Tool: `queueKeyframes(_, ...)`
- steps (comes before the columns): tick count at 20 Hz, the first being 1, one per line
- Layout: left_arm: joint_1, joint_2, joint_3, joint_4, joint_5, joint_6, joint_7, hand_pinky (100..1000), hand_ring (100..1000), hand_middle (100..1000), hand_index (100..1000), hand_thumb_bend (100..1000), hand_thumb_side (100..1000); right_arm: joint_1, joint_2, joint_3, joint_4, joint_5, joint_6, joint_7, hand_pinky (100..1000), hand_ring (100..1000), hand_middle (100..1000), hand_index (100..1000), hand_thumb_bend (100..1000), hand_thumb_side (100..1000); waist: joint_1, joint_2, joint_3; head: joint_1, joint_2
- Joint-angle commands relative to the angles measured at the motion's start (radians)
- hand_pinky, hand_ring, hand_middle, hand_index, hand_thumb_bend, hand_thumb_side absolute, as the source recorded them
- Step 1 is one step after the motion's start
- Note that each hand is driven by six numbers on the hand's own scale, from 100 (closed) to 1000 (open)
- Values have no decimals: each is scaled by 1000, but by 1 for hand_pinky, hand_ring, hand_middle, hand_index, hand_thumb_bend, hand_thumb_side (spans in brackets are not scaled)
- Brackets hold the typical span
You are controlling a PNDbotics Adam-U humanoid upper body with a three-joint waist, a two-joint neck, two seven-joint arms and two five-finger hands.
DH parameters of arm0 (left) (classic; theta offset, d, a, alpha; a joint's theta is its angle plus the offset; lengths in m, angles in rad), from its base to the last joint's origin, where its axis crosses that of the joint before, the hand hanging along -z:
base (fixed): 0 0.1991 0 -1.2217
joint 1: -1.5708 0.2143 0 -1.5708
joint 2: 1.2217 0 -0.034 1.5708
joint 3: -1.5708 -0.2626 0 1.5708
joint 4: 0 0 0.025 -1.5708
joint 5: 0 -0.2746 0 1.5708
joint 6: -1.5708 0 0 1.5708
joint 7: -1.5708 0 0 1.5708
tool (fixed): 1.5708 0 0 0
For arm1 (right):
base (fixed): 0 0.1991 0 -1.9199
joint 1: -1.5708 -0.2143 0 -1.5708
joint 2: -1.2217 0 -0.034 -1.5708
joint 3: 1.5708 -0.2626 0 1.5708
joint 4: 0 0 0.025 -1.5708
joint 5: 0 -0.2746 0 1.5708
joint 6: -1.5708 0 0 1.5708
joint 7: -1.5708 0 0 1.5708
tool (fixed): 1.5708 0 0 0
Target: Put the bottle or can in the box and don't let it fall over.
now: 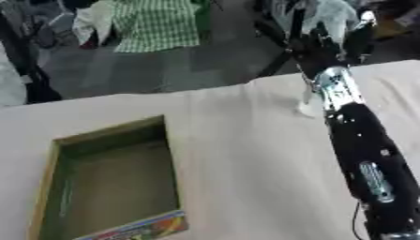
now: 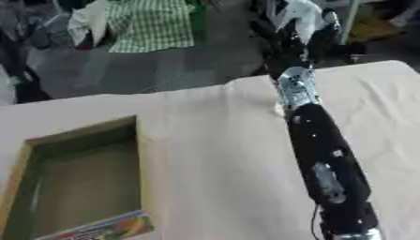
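My right arm (image 1: 361, 150) stretches up across the table to its far edge. There my right hand (image 1: 318, 47) is raised over the edge, its fingers curled round a pale, see-through bottle (image 1: 332, 16) that reaches down below the hand. The picture is blurred there, so I cannot make out the bottle's base clearly. An open cardboard box (image 1: 115, 133) with a dark green inside lies at the near left of the table, well away from the hand. Nothing shows inside the box. My left hand is out of view.
The pale table (image 1: 246, 164) runs askew, its far edge (image 1: 205, 89) sloping up to the right, with dark floor beyond. A colourful printed flap (image 1: 144, 228) sits at the box's near end. The small whitish patch (image 1: 307, 108) beside my forearm is the bottle's lower end.
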Motion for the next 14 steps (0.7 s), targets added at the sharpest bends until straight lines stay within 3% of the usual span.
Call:
queueKeyframes(1,-9,21,6,-19,-6,-2,-4,829,859,805,816,798,625,-28,-20,-7,-18,-1,-7,7,100,100,243,920,313,932,-2,-18,3,-2,-11)
queueKeyframes(14,-7,23,6,-19,-6,-2,-6,829,858,805,812,793,625,-41,-28,-10,-32,-8,-20,39,100,100,235,882,295,907,-2,-24,1,-3,-12)
